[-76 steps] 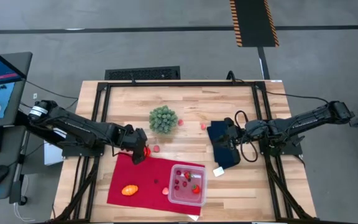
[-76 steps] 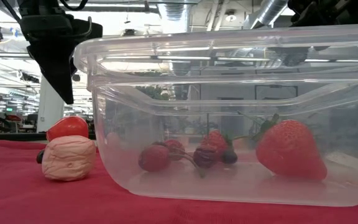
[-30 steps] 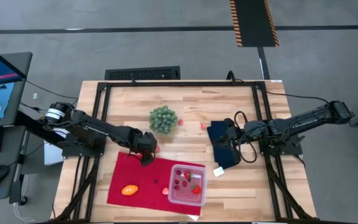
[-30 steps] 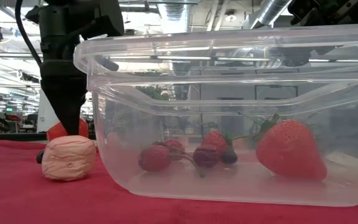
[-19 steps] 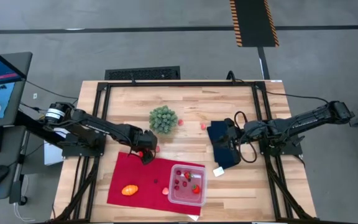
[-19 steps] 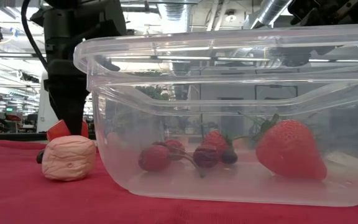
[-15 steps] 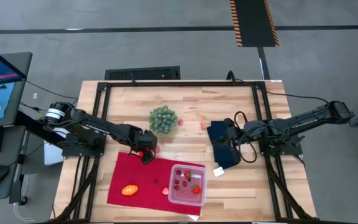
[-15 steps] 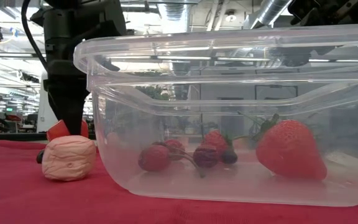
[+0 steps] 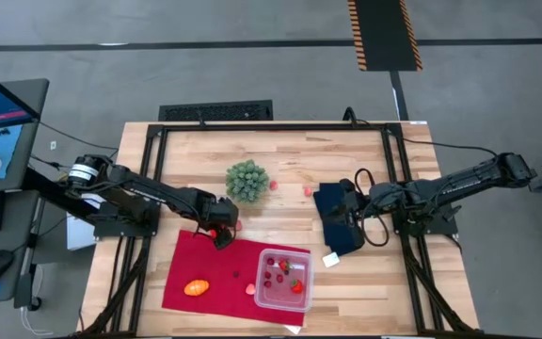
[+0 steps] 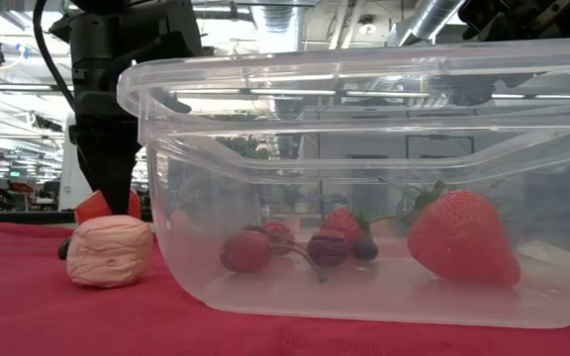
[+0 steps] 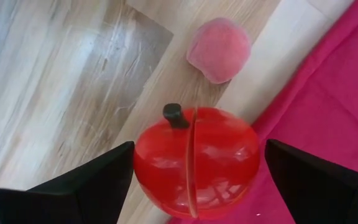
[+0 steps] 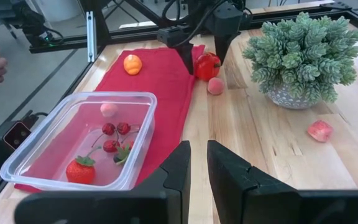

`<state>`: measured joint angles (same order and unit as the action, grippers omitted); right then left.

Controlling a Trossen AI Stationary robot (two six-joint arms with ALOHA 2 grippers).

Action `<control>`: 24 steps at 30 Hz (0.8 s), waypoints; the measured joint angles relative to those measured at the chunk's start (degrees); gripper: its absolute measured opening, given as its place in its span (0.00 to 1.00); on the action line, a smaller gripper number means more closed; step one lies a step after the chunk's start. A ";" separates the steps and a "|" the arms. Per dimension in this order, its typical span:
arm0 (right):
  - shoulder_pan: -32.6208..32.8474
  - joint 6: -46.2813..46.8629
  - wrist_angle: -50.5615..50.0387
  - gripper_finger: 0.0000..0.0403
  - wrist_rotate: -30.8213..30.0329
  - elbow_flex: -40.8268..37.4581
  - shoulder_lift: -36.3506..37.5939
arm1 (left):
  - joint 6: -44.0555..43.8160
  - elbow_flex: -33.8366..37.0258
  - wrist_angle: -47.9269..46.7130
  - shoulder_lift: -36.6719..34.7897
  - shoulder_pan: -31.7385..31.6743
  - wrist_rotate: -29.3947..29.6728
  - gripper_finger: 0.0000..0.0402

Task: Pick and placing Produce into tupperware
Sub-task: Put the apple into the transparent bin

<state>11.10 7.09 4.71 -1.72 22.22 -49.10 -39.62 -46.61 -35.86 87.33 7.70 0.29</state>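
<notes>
Left gripper, fingers spread wide, straddles the red toy apple at the red cloth's far edge. The glossy, rigid shell looks light and slippery; grip across its widest girth.

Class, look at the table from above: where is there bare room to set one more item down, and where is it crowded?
Free: the bare wood of the table behind the green bushy ball, and the red cloth between the orange oval and its near edge. Crowded: the cloth's far corner, where the open left gripper straddles the red apple, and inside the tupperware.
</notes>
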 joint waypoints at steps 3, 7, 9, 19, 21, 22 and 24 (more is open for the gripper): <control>0.00 0.00 0.00 0.19 0.00 0.00 -0.02 | 0.06 0.00 -0.09 0.00 -0.13 -0.02 0.83; 0.00 0.00 0.00 0.19 0.00 0.00 -0.02 | -0.97 0.00 -0.20 0.00 -0.99 -0.04 0.75; 0.02 0.00 -0.01 0.19 0.00 0.00 -0.02 | -1.25 -0.02 -0.15 -0.06 -1.73 0.00 0.69; 0.02 0.00 -0.01 0.19 0.00 0.00 -0.02 | -1.39 -0.04 0.08 -0.09 -2.32 -0.36 0.67; 0.01 0.00 -0.02 0.19 0.00 0.00 -0.02 | -1.46 -0.04 0.21 -0.09 -2.30 -1.33 0.71; 0.00 0.00 0.00 0.19 0.00 0.00 0.00 | -1.41 -0.04 0.25 -0.09 -2.30 -1.50 0.73; 0.00 0.00 0.00 0.19 0.00 0.00 0.00 | -1.20 -0.04 0.24 -0.09 -2.29 -1.53 0.74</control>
<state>11.10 7.09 4.71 -1.72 22.22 -49.10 -40.81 -46.65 -35.62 87.24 5.41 -1.23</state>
